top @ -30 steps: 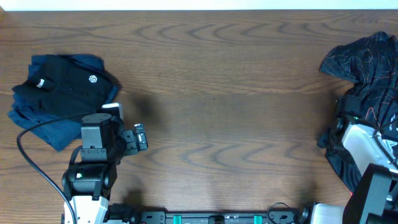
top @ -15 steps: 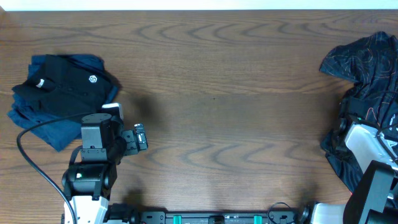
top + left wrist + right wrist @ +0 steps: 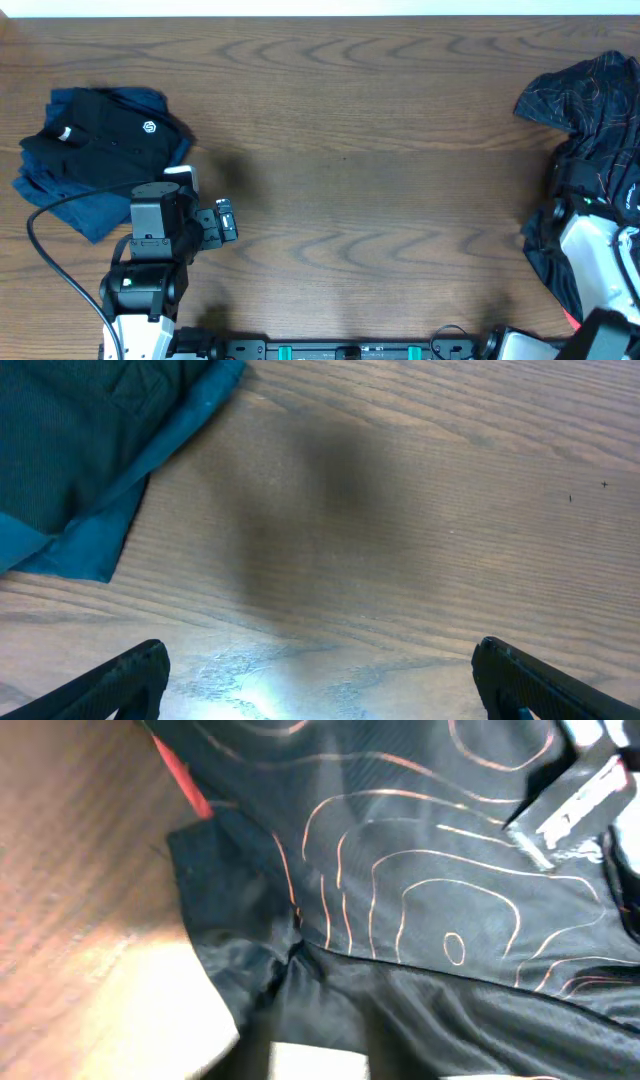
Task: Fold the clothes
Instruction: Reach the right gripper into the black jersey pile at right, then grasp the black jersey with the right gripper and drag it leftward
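Since my right gripper (image 3: 568, 196) is down in the black jersey (image 3: 430, 910) and I can't tell if it's clenched, I might snag several layers; left gripper (image 3: 320, 662) hangs released.

Robotics test bench: a left arm (image 3: 150, 250) and a right arm (image 3: 600, 265) stand at the near edge of a wood-grain table (image 3: 340, 150), where a black rail (image 3: 350, 351) with teal clips runs along that edge. A loose black cable (image 3: 45, 235) loops over the table's near left corner, and clothes (image 3: 95, 150) lie heaped at its two ends.
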Robot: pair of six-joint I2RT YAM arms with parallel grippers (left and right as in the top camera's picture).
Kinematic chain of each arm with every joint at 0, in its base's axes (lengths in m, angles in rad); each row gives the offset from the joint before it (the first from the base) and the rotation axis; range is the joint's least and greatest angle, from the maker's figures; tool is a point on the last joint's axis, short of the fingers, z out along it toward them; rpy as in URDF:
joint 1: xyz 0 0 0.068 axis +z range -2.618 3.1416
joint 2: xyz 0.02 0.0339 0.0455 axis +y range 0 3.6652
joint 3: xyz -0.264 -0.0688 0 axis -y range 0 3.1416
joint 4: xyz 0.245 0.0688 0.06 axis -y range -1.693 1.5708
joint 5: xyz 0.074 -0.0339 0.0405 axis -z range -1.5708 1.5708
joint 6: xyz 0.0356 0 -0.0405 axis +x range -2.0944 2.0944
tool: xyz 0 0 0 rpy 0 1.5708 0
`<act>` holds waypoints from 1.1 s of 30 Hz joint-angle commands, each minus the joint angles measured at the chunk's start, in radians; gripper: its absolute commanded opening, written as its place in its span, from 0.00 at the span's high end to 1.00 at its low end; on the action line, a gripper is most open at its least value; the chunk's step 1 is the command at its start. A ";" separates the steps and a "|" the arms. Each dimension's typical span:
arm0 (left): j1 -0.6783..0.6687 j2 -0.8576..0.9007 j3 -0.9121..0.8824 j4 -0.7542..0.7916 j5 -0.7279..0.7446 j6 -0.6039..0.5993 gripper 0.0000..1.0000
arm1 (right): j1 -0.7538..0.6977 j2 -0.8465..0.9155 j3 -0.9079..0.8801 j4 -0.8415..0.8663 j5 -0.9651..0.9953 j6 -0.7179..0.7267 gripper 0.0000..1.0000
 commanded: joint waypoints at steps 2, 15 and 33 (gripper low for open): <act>0.003 0.001 0.029 0.000 0.007 -0.006 0.02 | -0.030 0.003 -0.007 0.005 0.016 0.020 0.29; 0.003 0.001 0.029 0.000 0.006 -0.005 0.02 | -0.082 0.099 -0.050 0.033 0.016 0.035 0.43; 0.003 0.001 0.029 -0.003 0.006 -0.006 0.02 | -0.080 0.093 -0.061 0.042 0.008 0.034 0.99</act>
